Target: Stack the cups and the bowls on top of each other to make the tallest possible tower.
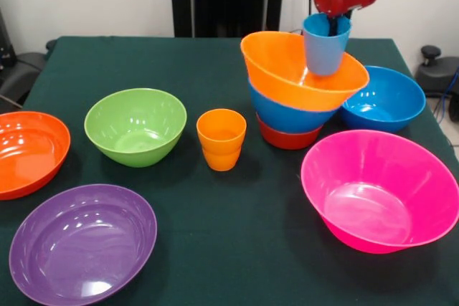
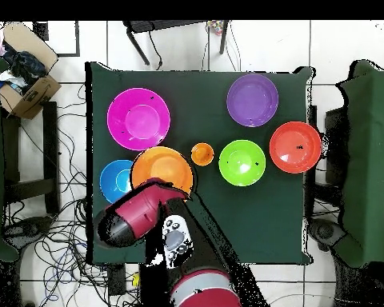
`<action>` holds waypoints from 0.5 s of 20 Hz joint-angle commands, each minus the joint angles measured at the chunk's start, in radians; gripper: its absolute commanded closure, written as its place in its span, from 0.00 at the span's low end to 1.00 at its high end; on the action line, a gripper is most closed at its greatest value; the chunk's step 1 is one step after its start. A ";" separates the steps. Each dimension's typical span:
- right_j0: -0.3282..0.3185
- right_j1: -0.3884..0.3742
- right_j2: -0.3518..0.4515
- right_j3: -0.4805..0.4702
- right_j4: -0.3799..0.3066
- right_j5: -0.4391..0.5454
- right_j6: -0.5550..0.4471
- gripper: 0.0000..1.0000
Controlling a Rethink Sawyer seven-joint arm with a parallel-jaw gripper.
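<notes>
Front view, at the tower: tower (image 1: 297,98) stands right of the table's middle, toward the far side, on the dark green cloth (image 1: 215,213).
Tower make-up: red-orange bowl (image 1: 287,137) at the bottom, blue bowl (image 1: 290,114) on it, orange bowl (image 1: 287,73) on top, tilted so its rim rises toward the left.
Light blue cup (image 1: 325,44): upright over the tower's orange bowl, its base at that bowl's far right rim.
Gripper (image 1: 334,25): comes down from above, its tip reaching into the light blue cup's mouth; it is clamped on the cup wall.
Beside the tower: second blue bowl (image 1: 384,98) just to its right; large pink bowl (image 1: 380,191) nearer the camera and to its right; orange cup (image 1: 221,139) upright just to its left.
Farther from the tower: lime green bowl (image 1: 135,126) beyond the orange cup; purple bowl (image 1: 82,244) at the near left; another red-orange bowl (image 1: 29,152) at the left edge.

Overhead view, at the tower: orange bowl (image 2: 162,170) tops the pile; the red arm (image 2: 135,216) covers its lower edge, hiding gripper and light blue cup.
Around it: blue bowl (image 2: 114,180) touching on the left, pink bowl (image 2: 138,119) just above, orange cup (image 2: 202,154) just right.
Well apart: lime green bowl (image 2: 242,162), red-orange bowl (image 2: 295,147), purple bowl (image 2: 252,100).
</notes>
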 commanded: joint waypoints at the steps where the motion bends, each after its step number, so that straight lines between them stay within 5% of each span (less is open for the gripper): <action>1: 0.037 0.007 0.000 0.081 0.068 -0.046 0.172 1.00; 10: -0.052 0.003 0.030 0.077 0.089 -0.026 0.071 1.00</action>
